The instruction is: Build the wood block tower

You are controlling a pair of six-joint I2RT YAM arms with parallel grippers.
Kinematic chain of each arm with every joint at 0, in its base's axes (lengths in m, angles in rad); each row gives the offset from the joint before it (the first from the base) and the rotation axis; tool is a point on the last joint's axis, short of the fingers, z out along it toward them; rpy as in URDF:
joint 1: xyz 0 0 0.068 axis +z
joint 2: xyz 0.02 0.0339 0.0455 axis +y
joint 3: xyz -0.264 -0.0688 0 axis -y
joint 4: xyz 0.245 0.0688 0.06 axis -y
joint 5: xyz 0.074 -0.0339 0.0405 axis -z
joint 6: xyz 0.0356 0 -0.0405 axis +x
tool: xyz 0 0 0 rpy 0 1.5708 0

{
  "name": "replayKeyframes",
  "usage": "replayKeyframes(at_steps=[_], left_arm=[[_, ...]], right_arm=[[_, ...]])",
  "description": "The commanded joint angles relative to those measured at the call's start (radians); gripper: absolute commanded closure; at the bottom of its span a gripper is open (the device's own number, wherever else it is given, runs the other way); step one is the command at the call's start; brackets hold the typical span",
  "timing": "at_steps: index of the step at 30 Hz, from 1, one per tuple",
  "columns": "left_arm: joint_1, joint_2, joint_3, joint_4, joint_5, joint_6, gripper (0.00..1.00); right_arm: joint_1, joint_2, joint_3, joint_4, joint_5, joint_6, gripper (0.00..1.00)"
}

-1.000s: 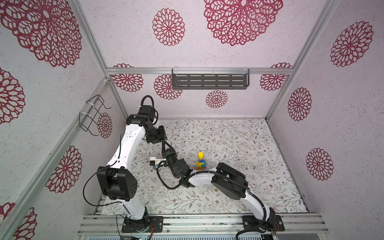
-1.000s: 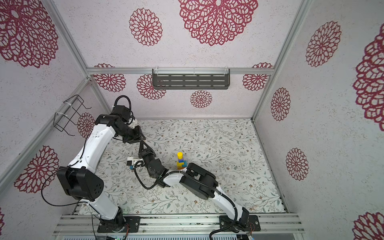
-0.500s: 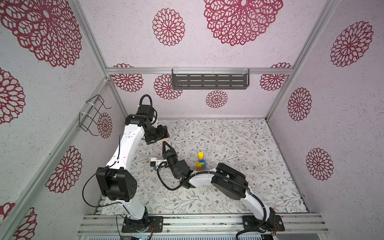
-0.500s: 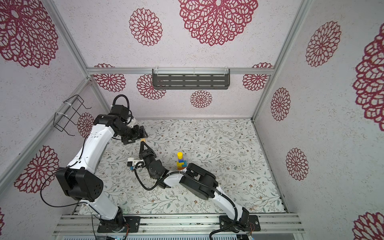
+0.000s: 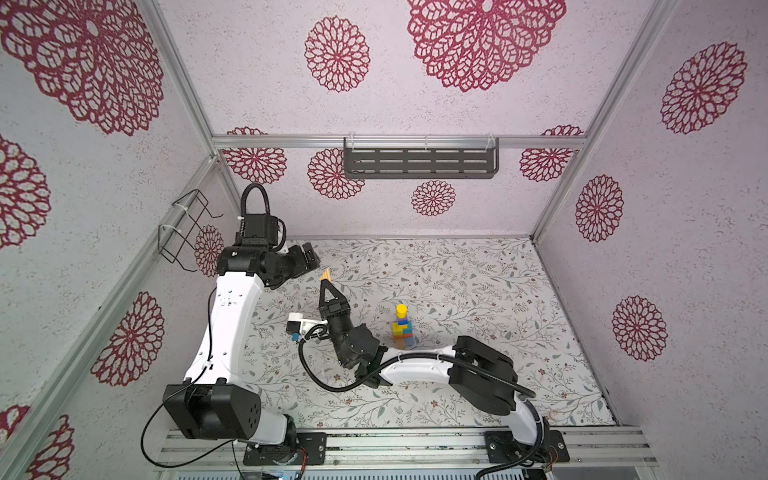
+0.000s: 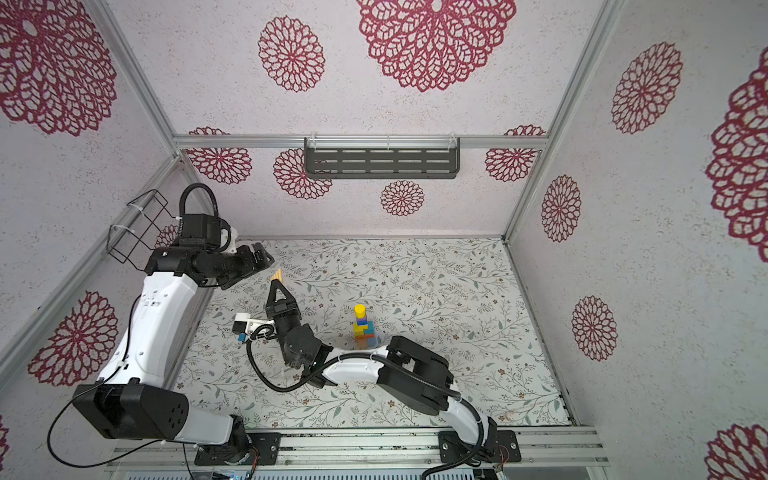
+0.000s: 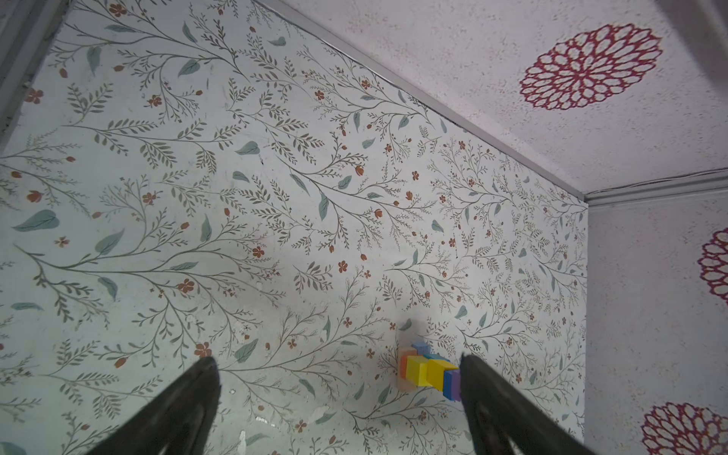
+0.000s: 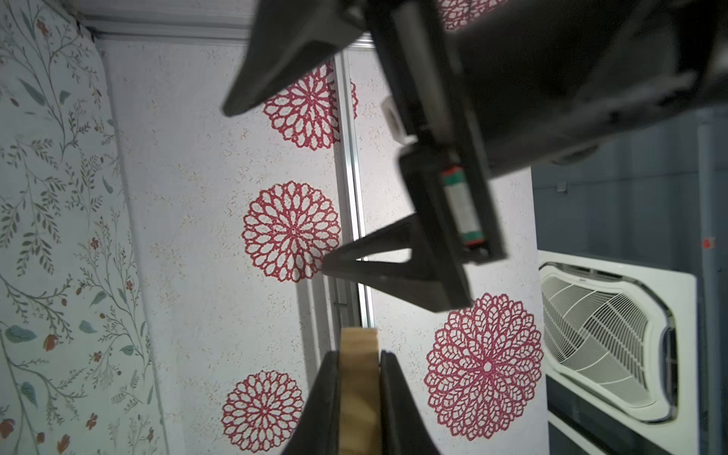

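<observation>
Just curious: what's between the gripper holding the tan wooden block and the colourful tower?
Both top views show only bare floral tabletop between the right gripper and the colourful wood block tower.

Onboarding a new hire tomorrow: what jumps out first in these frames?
The small, brightly coloured wood block tower, capped by a yellow cylinder, stands near the middle of the floral tabletop. To its left in both top views, the right gripper is shut on a tan wooden block. The left gripper hangs wide open just beyond it, toward the back-left corner.
</observation>
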State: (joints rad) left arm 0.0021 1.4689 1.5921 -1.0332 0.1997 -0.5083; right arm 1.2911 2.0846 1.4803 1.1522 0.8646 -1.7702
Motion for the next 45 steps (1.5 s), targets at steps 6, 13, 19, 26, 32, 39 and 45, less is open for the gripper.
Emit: replayKeyframes(at_steps=[6,13,19,26,32,39,45], left_arm=[[0.018,-0.045,-0.073,0.086,-0.003,-0.022,0.03],[0.017,-0.066,-0.131,0.125,0.01,-0.048,0.03],[0.009,-0.083,-0.187,0.16,0.031,-0.058,0.03],[-0.118,-0.049,-0.176,0.142,-0.046,-0.026,0.03],[-0.191,-0.099,-0.298,0.261,-0.127,-0.096,0.03],[-0.219,-0.228,-0.452,0.433,-0.142,-0.157,0.03],[-0.259,-0.301,-0.564,0.509,-0.186,-0.166,0.03]], right_arm=[[-0.02,-0.273,-0.021,-0.417,0.178,0.428,1.0],[-0.144,-0.45,0.068,-1.123,0.06,1.03,1.0],[-0.276,-0.611,0.1,-1.454,-0.21,1.385,1.0],[-0.447,-0.82,-0.022,-1.524,-0.558,1.613,1.0],[-0.61,-1.004,-0.223,-1.455,-0.847,1.761,1.0],[-0.774,-1.143,-0.422,-1.337,-1.202,1.874,1.0],[-0.829,-1.211,-0.563,-1.214,-1.314,1.926,1.0]])
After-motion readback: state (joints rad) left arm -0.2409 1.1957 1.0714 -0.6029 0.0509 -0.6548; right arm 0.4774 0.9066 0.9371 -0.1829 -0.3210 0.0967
